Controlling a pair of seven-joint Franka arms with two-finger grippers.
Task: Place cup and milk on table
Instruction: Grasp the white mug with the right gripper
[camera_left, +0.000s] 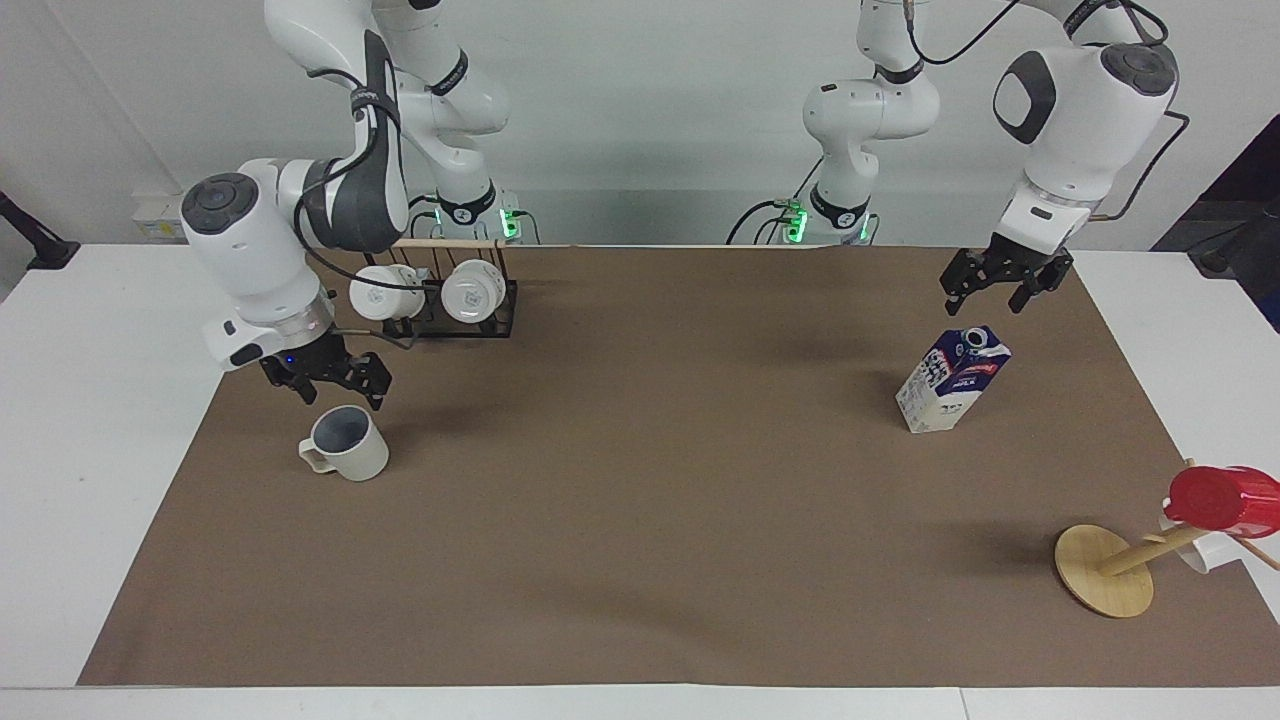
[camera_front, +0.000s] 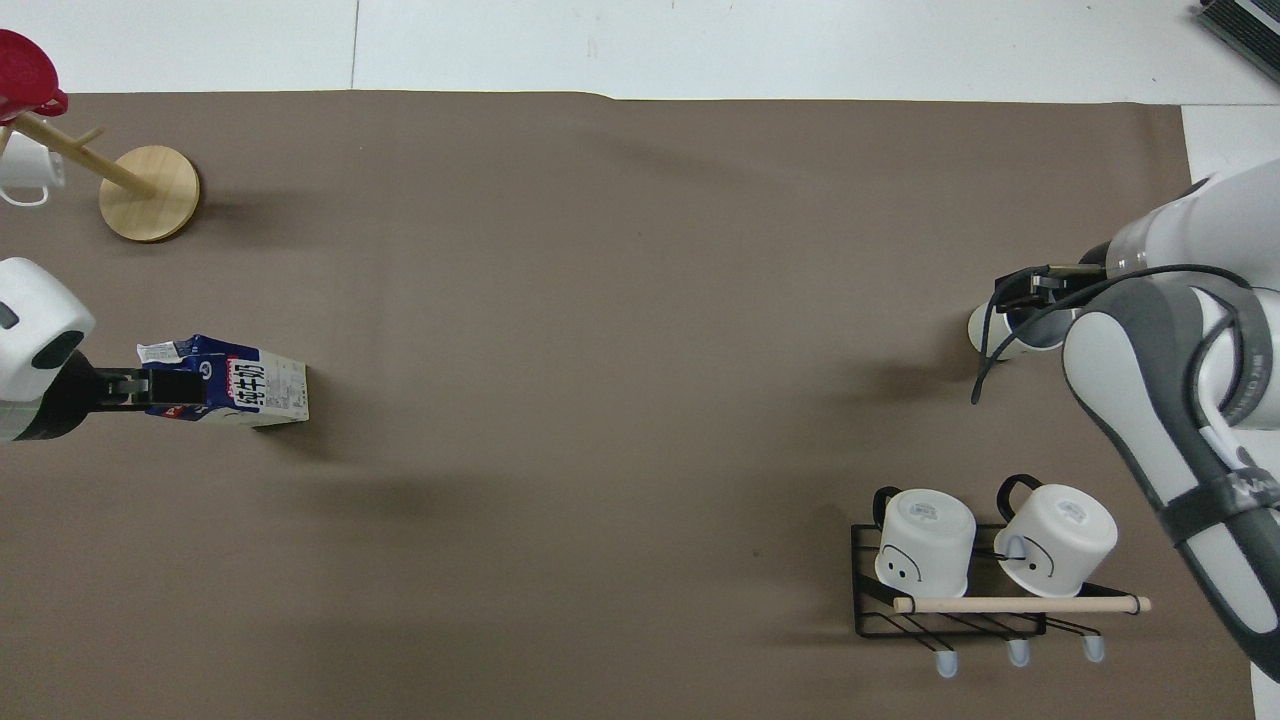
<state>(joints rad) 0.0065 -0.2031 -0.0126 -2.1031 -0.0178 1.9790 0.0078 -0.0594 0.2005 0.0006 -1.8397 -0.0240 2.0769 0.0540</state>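
The right arm's jaws stand apart, hanging over the rim of the off-white mug, with a gap of several centimetres between them and the mug. The left arm's jaws are also apart, up in the air above the milk carton and clear of it. In the facing view the mug stands upright on the brown mat of the worktop, toward the right arm's end; the carton stands on the mat toward the left arm's end. A black rack with two white mugs sits nearer to the robots than the off-white mug. A wooden stand carrying a red cup sits farther from the robots than the carton.

From overhead, the right arm's jaws cover part of the mug, and the left arm's jaws overlap the carton's top end. The rack lies nearer to the robots, the stand farther.
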